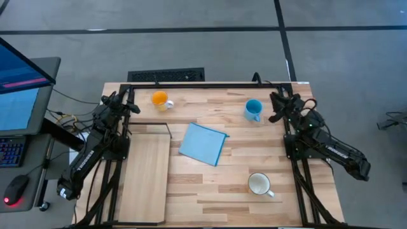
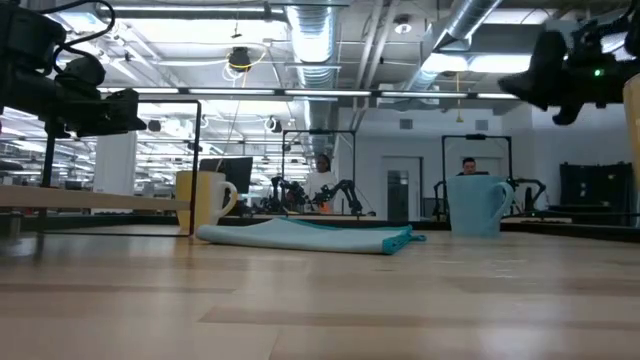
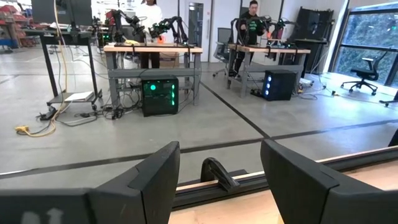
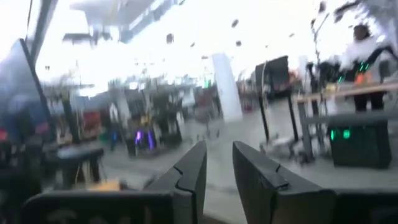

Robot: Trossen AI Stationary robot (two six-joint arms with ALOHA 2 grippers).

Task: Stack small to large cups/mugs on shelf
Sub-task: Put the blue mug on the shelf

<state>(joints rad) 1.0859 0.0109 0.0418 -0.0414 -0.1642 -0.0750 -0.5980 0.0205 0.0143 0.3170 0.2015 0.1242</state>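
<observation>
1. Left claw [image 1: 131, 104] raised at the far left corner of the tabletop [image 1: 254, 210], fingers [image 3: 149, 180] about half open, nothing between them, pointed out over the far edge toward the room.
2. Right claw [image 1: 278, 107] raised near the far right corner, just beside the light blue mug [image 1: 253, 110] but apart from it; fingers [image 4: 189, 171] set narrow with a slim gap, holding nothing.
3. Orange mug [image 1: 159, 100] upright at the far left, white handle turned right, near the left claw, not touching it.
4. Light blue mug upright at the far right; in the low view [image 2: 478, 203] standing right of the cloth, handle to the right.
5. White mug [image 1: 259, 184] upright on the near right part of the tabletop, well apart from the other two, handle toward the near right.
6. Shelf [image 1: 146, 175] lying flat along the left side, pale board bare on top, thin black wire frame at its far end.
7. Blue cloth [image 1: 203, 144] spread near the middle, just right of the shelf, between the orange and white mugs.
8. Two people at benches in the room beyond, seen in the left wrist view.
</observation>
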